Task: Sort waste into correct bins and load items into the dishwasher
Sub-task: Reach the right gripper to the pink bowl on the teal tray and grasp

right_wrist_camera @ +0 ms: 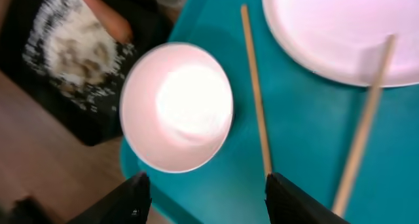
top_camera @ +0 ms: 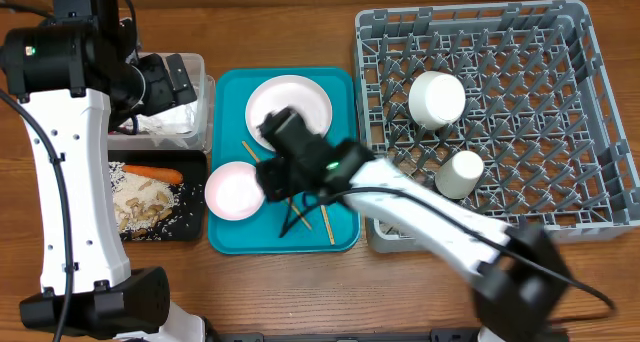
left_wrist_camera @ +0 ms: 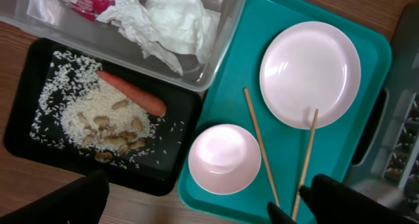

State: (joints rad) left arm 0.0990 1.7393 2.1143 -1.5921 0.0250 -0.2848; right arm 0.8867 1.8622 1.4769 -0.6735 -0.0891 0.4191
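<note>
Right fingers [right_wrist_camera: 134, 201]: partly open, empty, above the teal tray [right_wrist_camera: 288, 139].
Bowl [right_wrist_camera: 177, 106]: on the tray, just ahead, slightly left of centre.
Nearer chopstick [right_wrist_camera: 255, 86]: long axis runs straight away from fingers.
Nearer arm: right, I judge.

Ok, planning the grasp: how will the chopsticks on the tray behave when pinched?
Likely stiff and light: the chopsticks are thin wood. Flat on the smooth teal tray, they may roll. The one propped on the plate seems easier.

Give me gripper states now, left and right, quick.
Left gripper: open, holding nothing.
Right gripper: open, holding nothing.
</note>
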